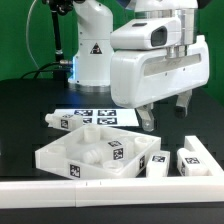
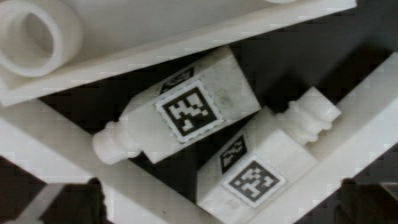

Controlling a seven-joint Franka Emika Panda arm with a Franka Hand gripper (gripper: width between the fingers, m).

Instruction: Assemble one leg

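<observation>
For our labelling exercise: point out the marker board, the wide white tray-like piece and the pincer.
marker board [image 1: 100, 116], exterior view, tagged flat top.
wide white tray-like piece [image 1: 52, 157], exterior view, near wall.
pincer [image 1: 166, 114], exterior view, midway between fingertips.

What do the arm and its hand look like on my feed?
The arm is glossy white with rounded links and a black triangular sticker. The hand is a boxy white housing with two dark grey fingers. Dark cables hang beside the arm.
</observation>
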